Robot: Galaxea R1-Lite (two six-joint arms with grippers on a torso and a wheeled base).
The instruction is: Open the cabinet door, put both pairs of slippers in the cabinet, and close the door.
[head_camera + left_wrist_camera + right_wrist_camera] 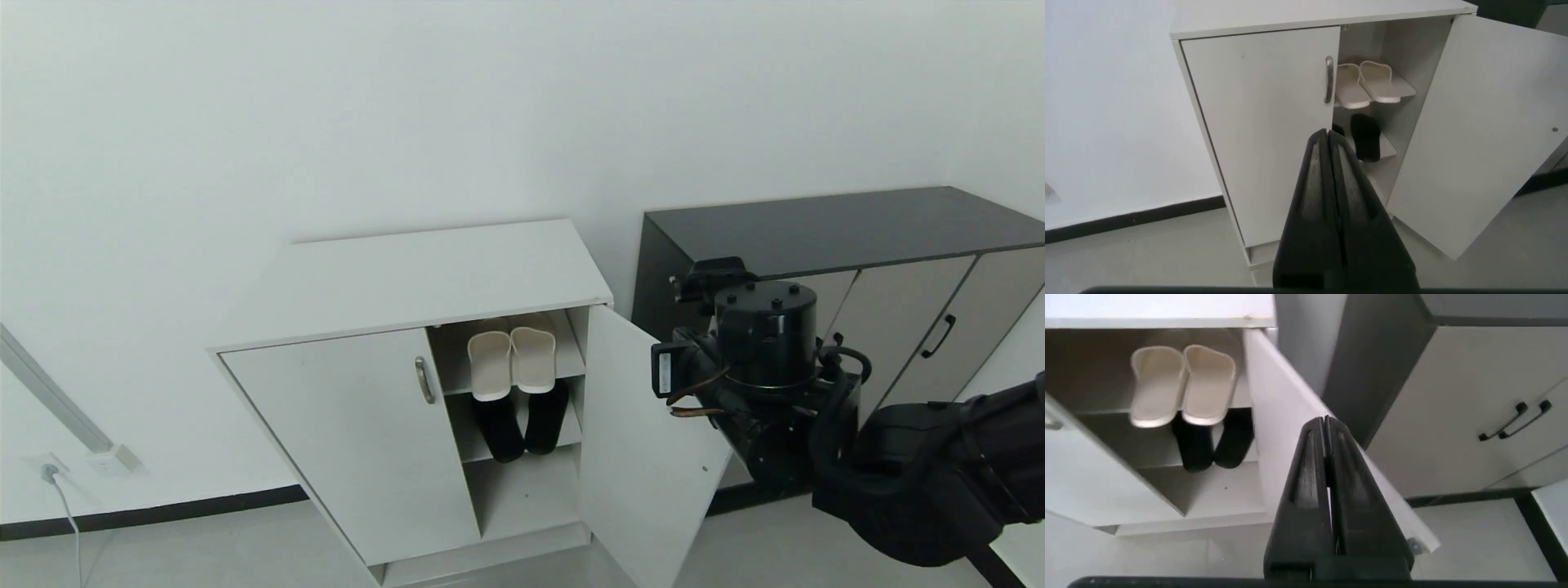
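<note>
My right claw [1328, 423] was pinched shut and empty, near the open door [645, 433]. The white slippers [512, 359] lay on the upper shelf and the black slippers [522, 420] on the shelf below, both reaching the shelf fronts. Risk judged: a glancing push could slip off the panel, or the door could catch a protruding slipper.

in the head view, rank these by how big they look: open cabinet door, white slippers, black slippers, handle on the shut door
1. open cabinet door
2. white slippers and black slippers: about alike, so not ranked
3. handle
</note>
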